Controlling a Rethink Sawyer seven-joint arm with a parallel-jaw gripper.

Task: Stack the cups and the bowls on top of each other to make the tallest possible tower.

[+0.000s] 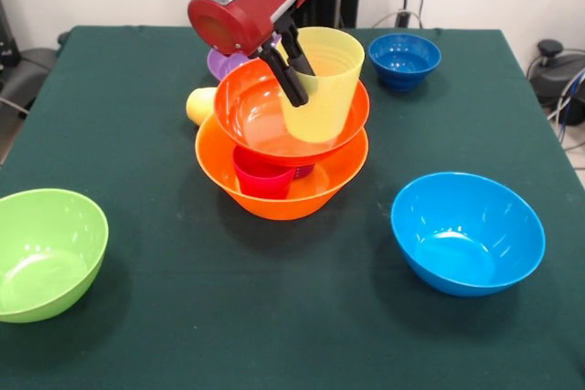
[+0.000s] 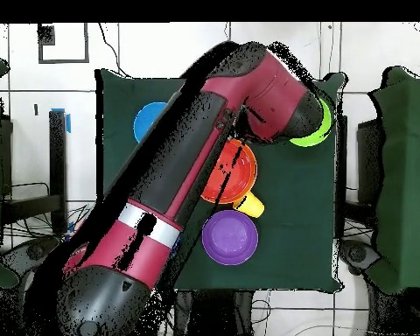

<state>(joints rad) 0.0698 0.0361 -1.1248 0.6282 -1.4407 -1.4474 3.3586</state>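
Note:
My gripper point(image 1: 304, 85) is shut on the rim of a yellow cup point(image 1: 322, 89), with one finger inside it and one outside. The cup hangs upright with its base inside the red-orange bowl point(image 1: 251, 111). That bowl sits tilted on a red-pink cup point(image 1: 262, 177), and a bit of purple shows beside the cup. Both lie inside the large orange bowl point(image 1: 279, 200), the base of the tower. In the overhead view the arm covers the gripper, and only part of the red-orange bowl point(image 2: 232, 178) shows.
A pale yellow cup point(image 1: 200, 105) point(image 2: 250, 206) lies on its side behind the tower, next to the purple bowl point(image 1: 223, 64) point(image 2: 229, 236). A small dark blue bowl point(image 1: 404, 59) stands far right. The light blue bowl point(image 1: 468, 233) is near right, and the lime green bowl point(image 1: 46, 253) near left.

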